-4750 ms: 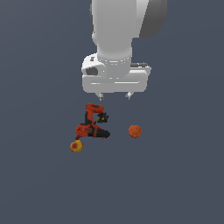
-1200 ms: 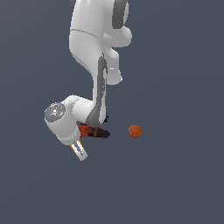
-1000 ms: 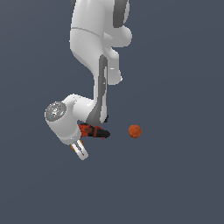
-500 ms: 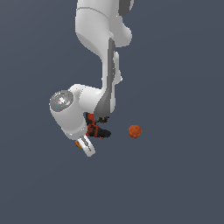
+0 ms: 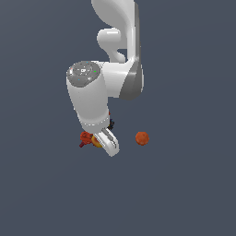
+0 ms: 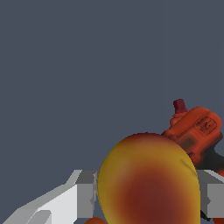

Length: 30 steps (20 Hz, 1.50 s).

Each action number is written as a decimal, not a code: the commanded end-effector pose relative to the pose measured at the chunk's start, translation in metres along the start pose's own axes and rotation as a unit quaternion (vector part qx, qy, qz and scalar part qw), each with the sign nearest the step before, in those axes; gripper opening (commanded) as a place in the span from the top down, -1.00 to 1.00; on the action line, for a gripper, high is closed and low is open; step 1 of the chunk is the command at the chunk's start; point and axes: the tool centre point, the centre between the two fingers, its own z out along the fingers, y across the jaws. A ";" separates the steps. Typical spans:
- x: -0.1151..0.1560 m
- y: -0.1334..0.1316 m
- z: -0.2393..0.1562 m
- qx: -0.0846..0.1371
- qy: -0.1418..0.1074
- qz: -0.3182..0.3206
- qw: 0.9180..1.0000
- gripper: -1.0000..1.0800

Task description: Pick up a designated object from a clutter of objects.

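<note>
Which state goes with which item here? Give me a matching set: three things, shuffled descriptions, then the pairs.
Things:
1. yellow round ball with red blotches
2. plain orange-red round ball
3. red-and-black power drill

States:
A. lies alone, toward the exterior view's right
B. sits between the fingers of the white claw
C. lies just behind the held ball in the wrist view

Pairs: 1-B, 2-A, 3-C

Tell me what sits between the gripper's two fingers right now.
The wrist view shows the yellow, red-blotched ball filling the gap between the white fingers, with the red-and-black power drill behind it.
</note>
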 end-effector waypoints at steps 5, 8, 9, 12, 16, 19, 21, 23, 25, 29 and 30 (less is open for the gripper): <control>-0.037 -0.032 -0.068 0.000 0.001 0.001 1.000 1.00; -0.054 -0.047 -0.099 0.000 0.001 0.001 1.000 1.00; -0.059 -0.052 -0.109 0.000 0.001 0.001 1.000 1.00; -0.075 -0.067 -0.139 -0.001 0.001 0.001 1.000 1.00; -0.095 -0.086 -0.176 0.000 0.001 0.001 1.000 1.00; -0.107 -0.098 -0.198 0.000 0.001 0.000 1.000 1.00; -0.113 -0.104 -0.209 0.000 0.001 0.000 1.000 1.00; -0.118 -0.110 -0.219 0.000 0.001 0.000 1.000 1.00; -0.122 -0.114 -0.227 0.000 0.001 0.000 1.000 1.00; -0.127 -0.121 -0.238 0.000 0.000 0.000 1.000 1.00; -0.128 -0.122 -0.239 0.000 0.000 0.000 1.000 1.00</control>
